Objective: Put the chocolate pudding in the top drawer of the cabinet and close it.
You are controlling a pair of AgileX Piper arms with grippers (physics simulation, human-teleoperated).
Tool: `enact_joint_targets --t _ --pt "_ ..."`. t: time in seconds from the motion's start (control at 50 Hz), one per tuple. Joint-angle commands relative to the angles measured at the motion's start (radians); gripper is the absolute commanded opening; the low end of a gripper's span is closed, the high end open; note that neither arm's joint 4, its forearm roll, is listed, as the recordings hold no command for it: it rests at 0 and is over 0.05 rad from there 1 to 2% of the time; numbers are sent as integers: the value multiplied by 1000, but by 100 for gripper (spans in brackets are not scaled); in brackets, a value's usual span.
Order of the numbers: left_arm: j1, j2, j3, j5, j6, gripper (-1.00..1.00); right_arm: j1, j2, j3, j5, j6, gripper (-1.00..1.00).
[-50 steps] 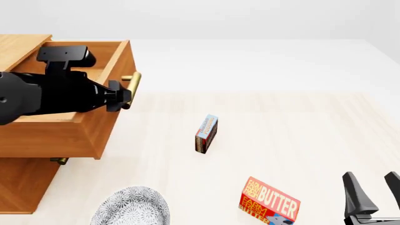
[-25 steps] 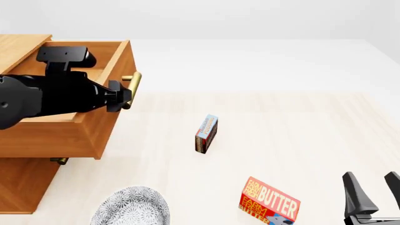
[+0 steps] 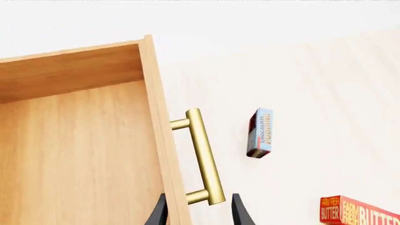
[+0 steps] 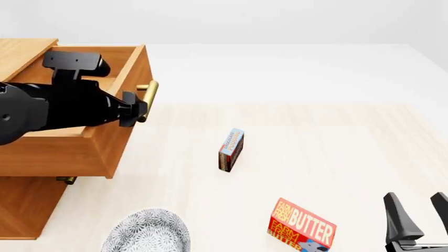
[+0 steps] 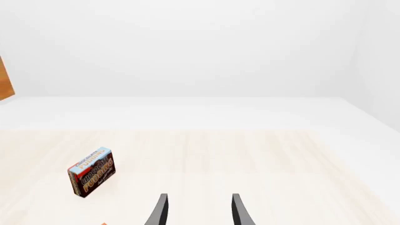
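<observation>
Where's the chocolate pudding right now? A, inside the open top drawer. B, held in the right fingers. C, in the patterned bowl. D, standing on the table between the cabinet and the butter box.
D: the chocolate pudding stands on edge on the table, right of the pulled-out top drawer and beyond the butter box, with neither arm's fingers touching it.

My fingers [image 5: 162, 208] are plain black. The chocolate pudding [image 4: 231, 149] ahead of them is dark brown with a light blue face, the cabinet [image 4: 66, 147] orange-brown wood, brass handle [image 3: 204, 157]. Butter box [image 4: 302, 227] beside my right fingers is red-orange, bowl [image 4: 147, 231] grey-speckled.
</observation>
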Motion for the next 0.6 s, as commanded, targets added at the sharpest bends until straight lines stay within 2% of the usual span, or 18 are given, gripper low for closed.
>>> enact_joint_targets --t 0.02,0.3,0.5,0.6 --pt "-133 -69 -98 -56 101 100 0 0 0 0 0 100" --pt "-173 -192 -101 -159 100 100 0 0 0 0 0 100" --pt "-182 -239 -101 -173 117 100 0 0 0 0 0 100" --pt "-177 -263 -121 -153 158 100 0 0 0 0 0 100"
